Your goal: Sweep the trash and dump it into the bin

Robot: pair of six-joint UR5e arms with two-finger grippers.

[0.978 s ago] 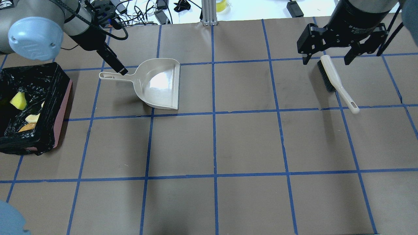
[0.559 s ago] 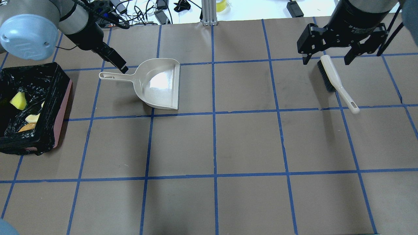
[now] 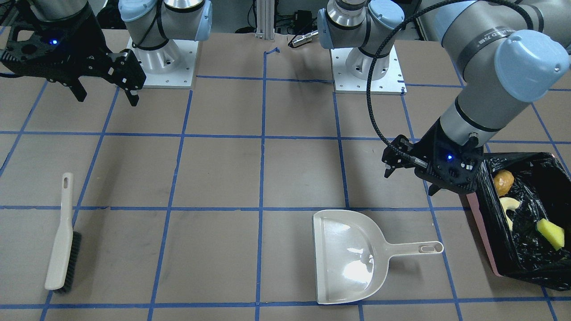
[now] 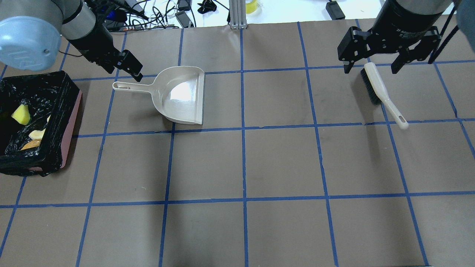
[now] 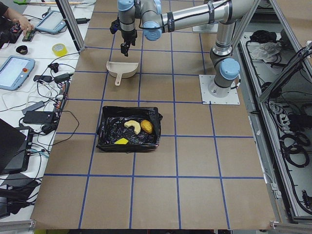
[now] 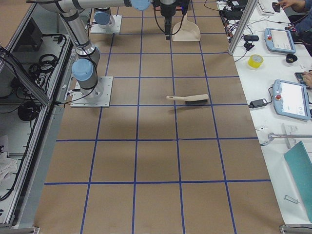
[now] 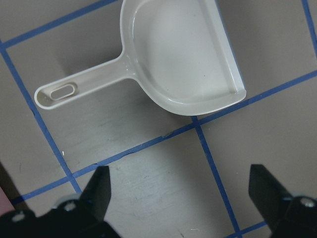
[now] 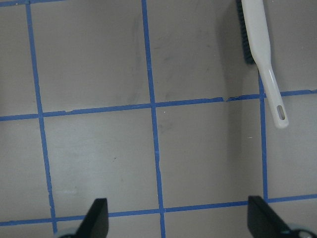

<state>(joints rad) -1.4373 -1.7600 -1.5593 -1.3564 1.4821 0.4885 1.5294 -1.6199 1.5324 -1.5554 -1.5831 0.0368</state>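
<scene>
Gridded table bears dustpan and brush — trash lies in the bin. Left gripper and right gripper hang spread, empty.

Overhead: trash in bin, tools lying on table.
Bin at L edge w/ sponge, tan piece, orange-brown lump inside. Dustpan apart from bin, handle pointing toward it; L gripper near handle, holding nothing. R gripper fingers spread wide over brush head.

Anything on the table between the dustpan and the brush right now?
Nothing: between dustpan and brush only bare brown table with blue tape lines, per overhead view.
</scene>
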